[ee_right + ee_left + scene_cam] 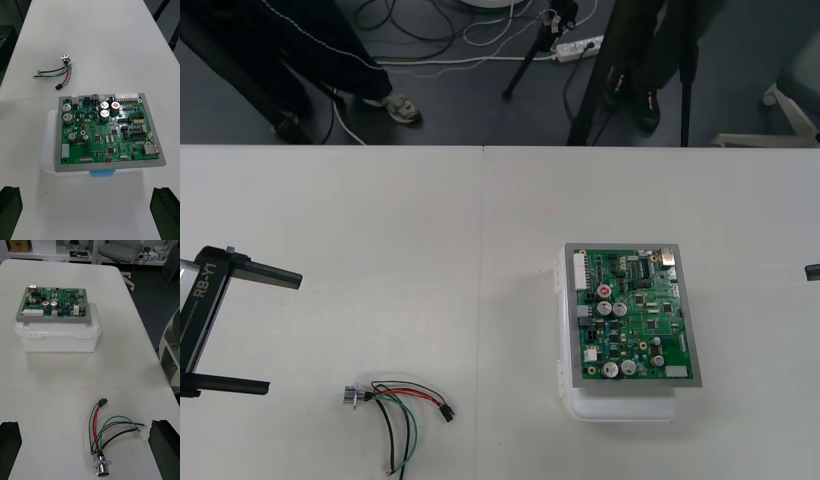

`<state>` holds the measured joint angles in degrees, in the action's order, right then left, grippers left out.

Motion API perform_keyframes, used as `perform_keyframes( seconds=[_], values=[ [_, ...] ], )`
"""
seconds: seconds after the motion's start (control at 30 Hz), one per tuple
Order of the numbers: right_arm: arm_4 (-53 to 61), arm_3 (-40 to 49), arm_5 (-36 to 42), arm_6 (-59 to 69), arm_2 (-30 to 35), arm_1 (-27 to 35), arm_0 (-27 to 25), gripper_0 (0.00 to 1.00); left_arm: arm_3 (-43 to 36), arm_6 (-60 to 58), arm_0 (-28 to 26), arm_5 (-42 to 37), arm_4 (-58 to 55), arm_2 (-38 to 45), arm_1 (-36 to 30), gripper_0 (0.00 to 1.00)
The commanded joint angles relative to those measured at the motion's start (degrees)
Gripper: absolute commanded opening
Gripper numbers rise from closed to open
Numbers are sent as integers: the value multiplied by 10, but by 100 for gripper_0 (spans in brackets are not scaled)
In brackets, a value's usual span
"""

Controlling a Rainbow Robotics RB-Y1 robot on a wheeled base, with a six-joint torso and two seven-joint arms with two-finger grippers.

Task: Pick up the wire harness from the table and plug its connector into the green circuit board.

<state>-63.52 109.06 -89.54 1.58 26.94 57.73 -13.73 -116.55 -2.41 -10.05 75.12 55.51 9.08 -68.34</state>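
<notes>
Wire harness (pixel 395 405) lies near-left, its socket (pixel 352 397) toward the open, empty left gripper (pixel 284 332); the open, empty right gripper (pixel 89 190) sits well apart

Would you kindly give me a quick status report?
Left hand open, left of harness. Right hand open, parked right of board. Harness loose on table, unplugged. Nothing in the way.

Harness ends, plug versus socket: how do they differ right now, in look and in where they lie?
The plug is small, black and boxy; the socket is round, shiny metal with a flange. The plug lies toward the green circuit board; the socket lies toward the open left gripper. Both rest on the table, joined by the wires, and neither is gripped.
</notes>
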Motion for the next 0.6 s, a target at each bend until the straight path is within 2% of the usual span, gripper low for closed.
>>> perform_keyframes(
  seconds=[0.03, 0.6],
  values=[
    [9, 4, -5, 5, 12, -6, -12, 100, -2, -27, -13, -16, -7, 20, -21, 100],
    [9, 4, -5, 5, 12, -6, -12, 100, -2, -27, -13, -16, -7, 20, -21, 100]
  ],
)
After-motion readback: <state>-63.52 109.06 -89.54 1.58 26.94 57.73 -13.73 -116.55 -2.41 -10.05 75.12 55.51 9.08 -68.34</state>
